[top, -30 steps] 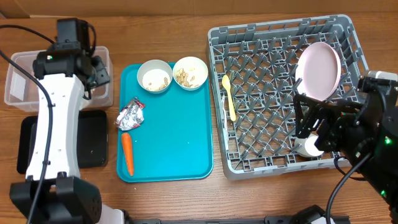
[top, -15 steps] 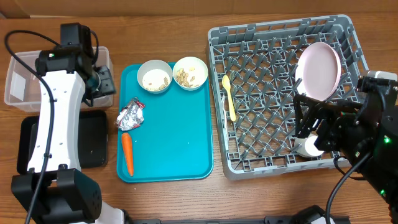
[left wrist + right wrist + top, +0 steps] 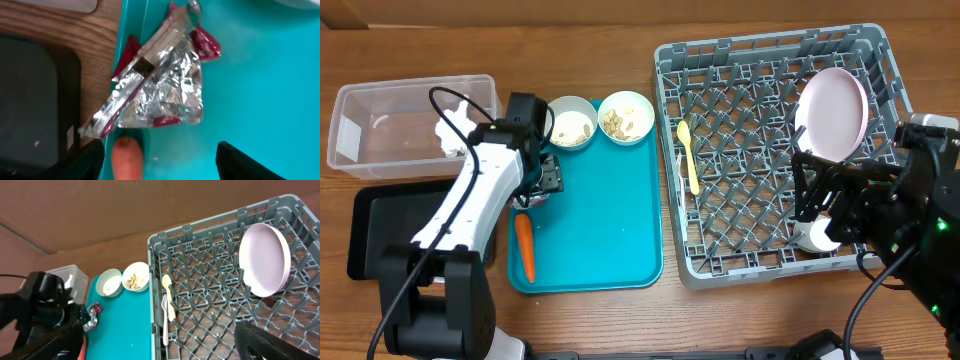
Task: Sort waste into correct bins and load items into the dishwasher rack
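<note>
My left gripper (image 3: 541, 182) is open, its fingers (image 3: 160, 160) spread just above the teal tray's left edge. The crumpled silver-and-red foil wrapper (image 3: 160, 90) lies just ahead of them and is not gripped. The carrot (image 3: 524, 247) lies behind it, its tip (image 3: 127, 157) beside the left finger. A white napkin (image 3: 448, 138) lies in the clear tub (image 3: 380, 125). Two white bowls (image 3: 568, 122) (image 3: 626, 116) hold food bits. The plate (image 3: 833, 113), spoon (image 3: 689, 158) and fork (image 3: 165, 322) are in the grey rack (image 3: 770, 266). My right gripper (image 3: 817, 208) is open and empty above the rack's front right, also in its wrist view (image 3: 160, 347).
The black tray (image 3: 380, 230) sits in front of the clear tub, left of the teal tray (image 3: 600, 230). The bowls stand at the teal tray's far edge. The rack lies close along the teal tray's right side.
My left arm has swung from over the clear tub to the right and forward, down over the foil wrapper. The tub with the napkin is now uncovered. The right arm has not moved.
</note>
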Available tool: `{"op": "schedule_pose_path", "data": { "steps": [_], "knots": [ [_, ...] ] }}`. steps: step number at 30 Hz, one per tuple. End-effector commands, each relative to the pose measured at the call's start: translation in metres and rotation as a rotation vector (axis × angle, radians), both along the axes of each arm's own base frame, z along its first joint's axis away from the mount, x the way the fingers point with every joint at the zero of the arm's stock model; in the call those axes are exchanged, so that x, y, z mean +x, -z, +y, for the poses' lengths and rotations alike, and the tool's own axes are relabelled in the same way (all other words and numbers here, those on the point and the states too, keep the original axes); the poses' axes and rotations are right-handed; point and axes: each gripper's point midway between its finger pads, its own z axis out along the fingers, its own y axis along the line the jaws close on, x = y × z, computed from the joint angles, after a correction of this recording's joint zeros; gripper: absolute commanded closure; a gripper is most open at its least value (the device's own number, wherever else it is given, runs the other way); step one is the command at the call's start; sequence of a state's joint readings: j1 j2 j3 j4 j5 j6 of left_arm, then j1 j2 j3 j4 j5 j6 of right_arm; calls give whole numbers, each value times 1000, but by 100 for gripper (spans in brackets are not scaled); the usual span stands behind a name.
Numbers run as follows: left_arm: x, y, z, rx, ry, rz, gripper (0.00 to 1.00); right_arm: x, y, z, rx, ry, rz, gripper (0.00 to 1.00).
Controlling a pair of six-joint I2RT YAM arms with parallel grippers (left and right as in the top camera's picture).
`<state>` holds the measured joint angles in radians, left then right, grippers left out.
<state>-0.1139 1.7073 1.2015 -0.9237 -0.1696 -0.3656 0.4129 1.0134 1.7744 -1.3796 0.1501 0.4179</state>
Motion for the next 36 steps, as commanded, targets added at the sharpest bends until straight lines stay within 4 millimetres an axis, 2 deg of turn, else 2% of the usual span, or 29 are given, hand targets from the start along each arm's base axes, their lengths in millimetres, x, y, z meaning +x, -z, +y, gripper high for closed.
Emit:
{"op": "schedule_pose_path", "data": {
  "steps": [1, 5, 11, 18, 21, 23, 26, 28, 31, 32, 34, 36],
  "knots": [
    [-5, 9, 10, 36, -47, -13, 25, -2, -5, -4, 2, 14, -20, 0],
    [-11, 24, 24, 105, -92, -30, 24, -2, -5, -4, 2, 14, -20, 0],
    [-8, 40, 25, 109, -91, -77, 24, -2, -5, -4, 2, 14, -20, 0],
    [-16, 51, 25, 107, -86, -64, 37, -2, -5, -4, 2, 14, -20, 0],
    [-22, 57, 22, 87, -81, -48, 46, -2, -5, -4, 2, 14, -20, 0],
    [-22, 56, 10, 25, -33, -33, 42, -2, -5, -4, 2, 14, -20, 0],
    [-22, 41, 6, 25, -1, -25, 37, -2, -5, -4, 2, 14, -20, 0],
    [-19, 22, 8, 41, -2, -40, 36, -2, -5, -4, 2, 14, -20, 0],
    [-10, -11, 11, 59, 7, -93, 32, -2, -5, -4, 2, 14, -20, 0],
    [-3, -32, 10, 57, 29, -141, 30, -2, -5, -4, 2, 14, -20, 0],
    [2, -48, 9, 56, 43, -183, 29, -2, -5, -4, 2, 14, -20, 0],
    [6, -56, 9, 62, 67, -212, 26, -2, -5, -4, 2, 14, -20, 0]
  ]
}}
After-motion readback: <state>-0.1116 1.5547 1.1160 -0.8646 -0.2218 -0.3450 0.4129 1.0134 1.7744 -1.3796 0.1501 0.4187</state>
